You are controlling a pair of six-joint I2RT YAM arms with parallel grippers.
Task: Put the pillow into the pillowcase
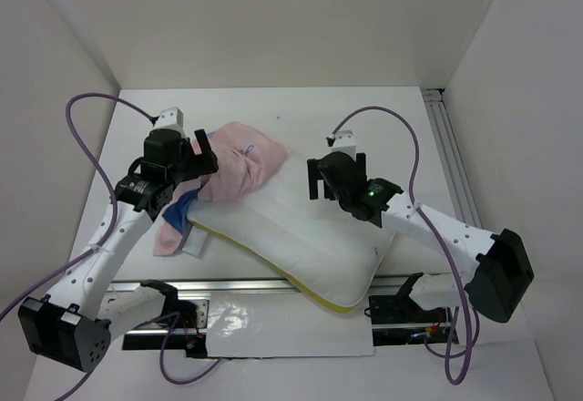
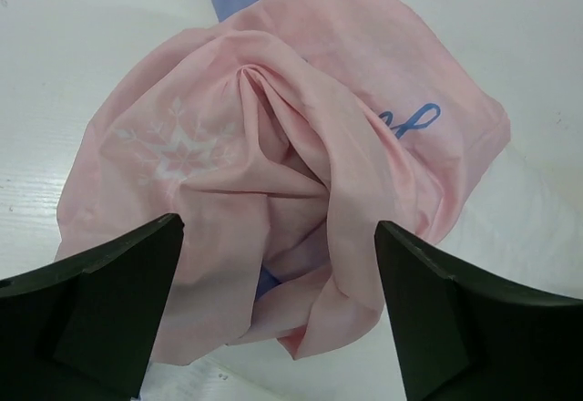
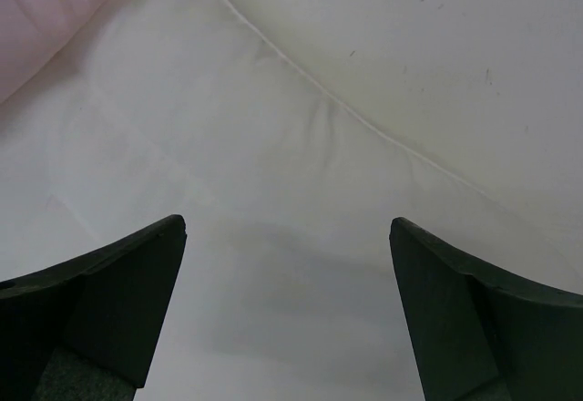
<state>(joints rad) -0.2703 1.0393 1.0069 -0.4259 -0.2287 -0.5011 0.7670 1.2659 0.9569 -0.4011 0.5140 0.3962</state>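
Our left gripper (image 2: 278, 228) spreads its fingers wide over the bunched pink pillowcase (image 2: 301, 137), holding nothing. Our right gripper (image 3: 288, 226) hangs just as wide above the white pillow (image 3: 273, 164).

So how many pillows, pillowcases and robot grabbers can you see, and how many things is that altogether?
Pillow: 1
Pillowcase: 1
Grippers: 2, the left gripper and the right gripper
Total: 4
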